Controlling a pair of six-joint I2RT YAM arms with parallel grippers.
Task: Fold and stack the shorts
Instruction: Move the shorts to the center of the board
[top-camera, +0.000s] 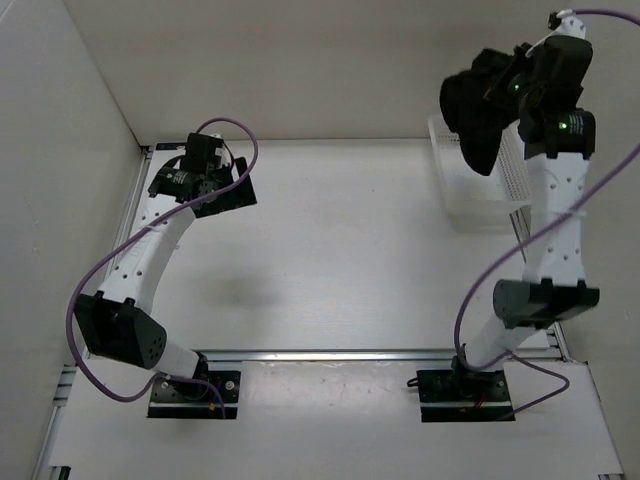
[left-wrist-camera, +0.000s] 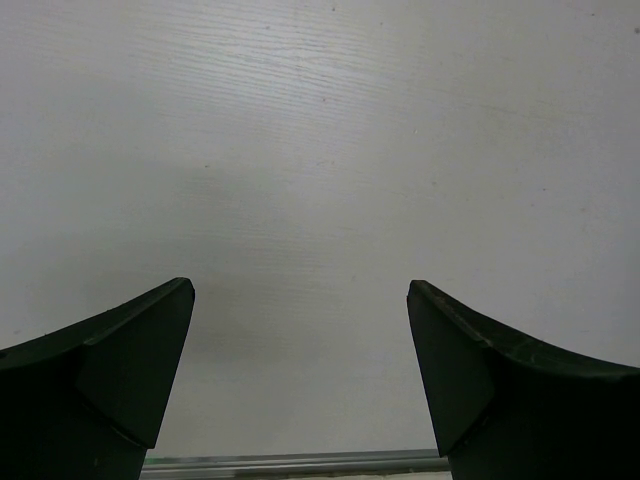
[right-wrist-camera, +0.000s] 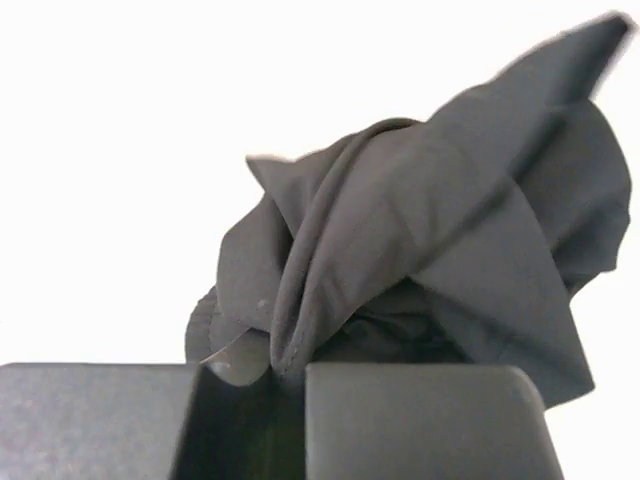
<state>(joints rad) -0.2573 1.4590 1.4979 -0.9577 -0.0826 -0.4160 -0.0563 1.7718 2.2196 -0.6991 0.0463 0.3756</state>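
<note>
The black shorts (top-camera: 478, 118) hang bunched in the air at the back right, above the white mesh basket (top-camera: 470, 195). My right gripper (top-camera: 515, 95) is shut on the shorts and holds them up. In the right wrist view the crumpled fabric (right-wrist-camera: 430, 250) rises from between the closed fingers (right-wrist-camera: 420, 420). My left gripper (top-camera: 225, 190) is open and empty, well above the table at the back left. In the left wrist view its two fingers (left-wrist-camera: 110, 390) stand wide apart over bare white table (left-wrist-camera: 320, 180).
The white mesh basket stands at the back right of the table by the right wall. White walls close the left, back and right sides. A metal rail (top-camera: 350, 353) runs along the near edge by the arm bases.
</note>
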